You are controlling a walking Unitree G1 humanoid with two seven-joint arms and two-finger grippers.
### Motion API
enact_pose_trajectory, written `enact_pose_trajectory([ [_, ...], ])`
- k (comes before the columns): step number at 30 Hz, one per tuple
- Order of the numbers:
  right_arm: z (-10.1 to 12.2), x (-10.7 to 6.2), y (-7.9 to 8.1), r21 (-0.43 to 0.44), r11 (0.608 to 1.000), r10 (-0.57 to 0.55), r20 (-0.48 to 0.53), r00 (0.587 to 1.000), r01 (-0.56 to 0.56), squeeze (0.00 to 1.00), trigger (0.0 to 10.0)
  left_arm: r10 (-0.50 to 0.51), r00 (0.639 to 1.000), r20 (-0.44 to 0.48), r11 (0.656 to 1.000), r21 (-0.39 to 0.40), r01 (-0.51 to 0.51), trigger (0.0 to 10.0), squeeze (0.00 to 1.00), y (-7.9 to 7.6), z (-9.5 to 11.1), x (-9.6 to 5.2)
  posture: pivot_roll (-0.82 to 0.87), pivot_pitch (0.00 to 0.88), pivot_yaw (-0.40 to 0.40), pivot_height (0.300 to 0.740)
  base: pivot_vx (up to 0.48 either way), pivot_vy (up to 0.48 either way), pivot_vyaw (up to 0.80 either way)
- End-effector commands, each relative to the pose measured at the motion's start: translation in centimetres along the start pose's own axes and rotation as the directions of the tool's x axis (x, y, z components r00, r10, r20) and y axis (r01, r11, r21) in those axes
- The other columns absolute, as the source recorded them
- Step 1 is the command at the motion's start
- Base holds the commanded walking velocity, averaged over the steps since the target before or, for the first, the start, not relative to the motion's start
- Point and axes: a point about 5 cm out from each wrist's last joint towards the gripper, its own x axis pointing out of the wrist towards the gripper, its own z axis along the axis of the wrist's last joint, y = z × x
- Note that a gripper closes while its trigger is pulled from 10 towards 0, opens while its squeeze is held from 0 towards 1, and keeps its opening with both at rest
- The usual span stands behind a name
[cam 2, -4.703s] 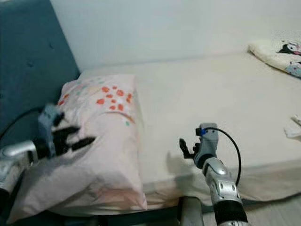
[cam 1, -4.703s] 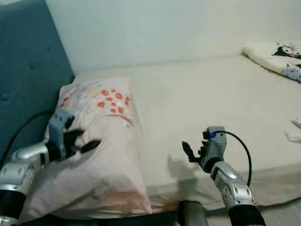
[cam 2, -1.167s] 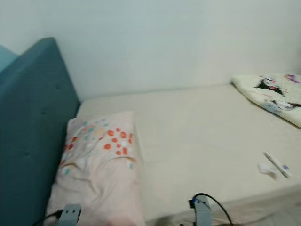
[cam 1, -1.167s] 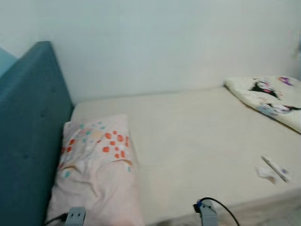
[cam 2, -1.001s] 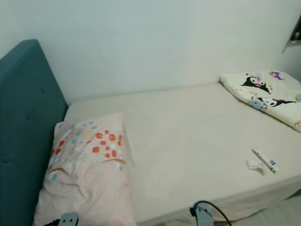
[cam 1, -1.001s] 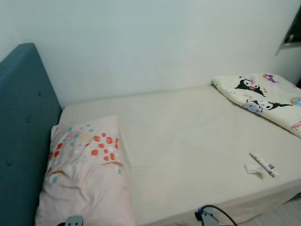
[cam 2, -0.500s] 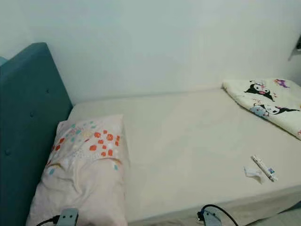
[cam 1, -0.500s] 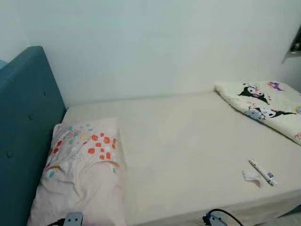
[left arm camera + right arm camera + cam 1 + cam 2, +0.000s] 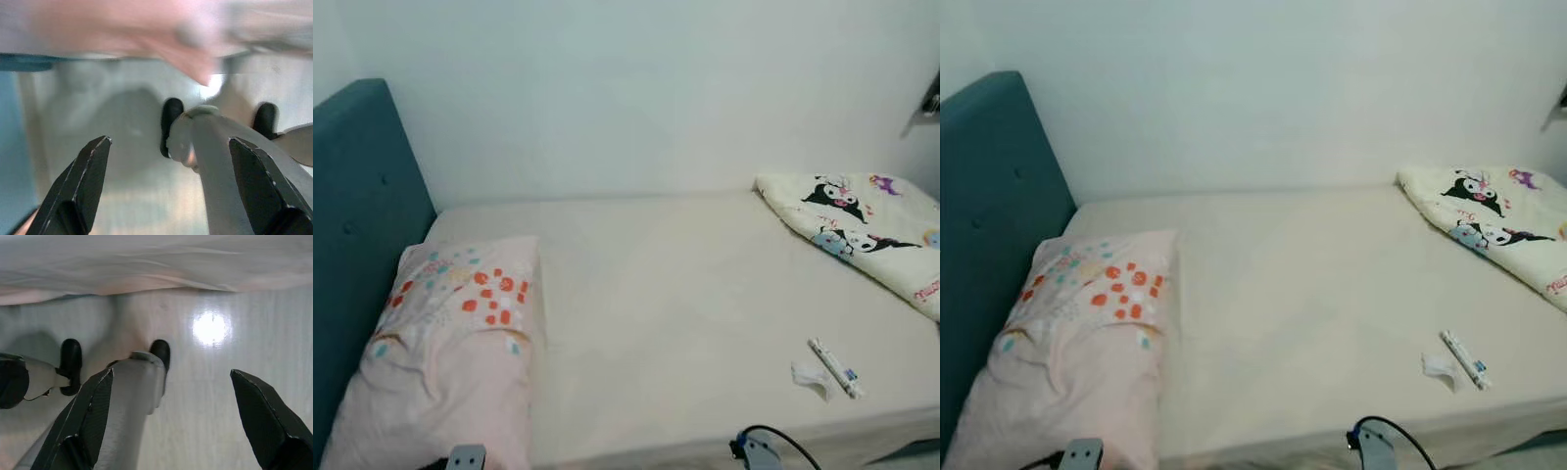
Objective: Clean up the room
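- We face a bed (image 9: 685, 323) with a bare cream sheet, set against a white wall (image 9: 636, 88).
- A teal padded headboard (image 9: 352, 196) stands at the 9 o'clock end of the bed.
- A pale pink pillow (image 9: 445, 343) printed with red and teal spots lies at 8 o'clock, just beside the headboard.
- A folded cream blanket (image 9: 1498, 230) with black cartoon figures lies at 2 o'clock, well apart from the pillow.
- A small white tube (image 9: 834, 367) lies on the sheet at 4 o'clock, near the front edge of the bed.
- A crumpled white scrap (image 9: 811, 377) lies just beside the tube, on the side nearer the pillow; we cannot tell whether the two touch.
- The left gripper (image 9: 171, 186) hangs low beside the bed. Its jaws stand wide apart and hold nothing. Past them we see light flooring (image 9: 132, 196), the robot's leg and its black feet.
- The right gripper (image 9: 171, 421) also hangs low, jaws wide apart and holding nothing, above the same pale floor with a bright light reflection on it.
- In the head views, the grey wrist housings and a black cable loop (image 9: 783, 436) appear at 6 o'clock, at the lower frame edge.
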Motion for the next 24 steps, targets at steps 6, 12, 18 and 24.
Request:
enact_pose_trajectory([
  [6, 0.36, -0.03, -0.22, -0.009, 1.000, -0.011, 0.013, 1.000, 0.011, 0.00, 10.0, -0.013, 1.000, 0.014, 1.000, 0.017, 0.013, 10.0, 0.00, -0.26, 0.61, 0.13, 0.01, 0.000, -0.027, 0.740, 0.000, -0.480, 0.80],
  [12, 0.35, -0.03, -0.23, 0.011, 1.000, -0.011, 0.016, 1.000, 0.010, 0.00, 10.0, -0.017, 1.000, 0.017, 1.000, 0.017, 0.017, 10.0, 0.00, -0.32, 0.73, 0.15, 0.01, 0.000, -0.026, 0.740, 0.000, -0.480, 0.27],
  [18, 0.35, -0.03, -0.23, 0.009, 1.000, -0.010, 0.014, 1.000, 0.010, 0.00, 10.0, -0.023, 1.000, 0.016, 0.999, 0.023, 0.023, 10.0, 0.00, -0.35, 0.75, 0.15, 0.01, 0.000, -0.026, 0.740, 0.000, -0.480, 0.00],
  [24, 0.37, -0.04, -0.33, 0.022, 1.000, -0.022, 0.020, 1.000, 0.021, 0.00, 10.0, -0.035, 0.999, 0.010, 0.998, 0.048, 0.034, 10.0, 0.00, -0.48, 0.71, 0.16, 0.00, 0.000, -0.028, 0.740, 0.000, -0.480, 0.00],
])
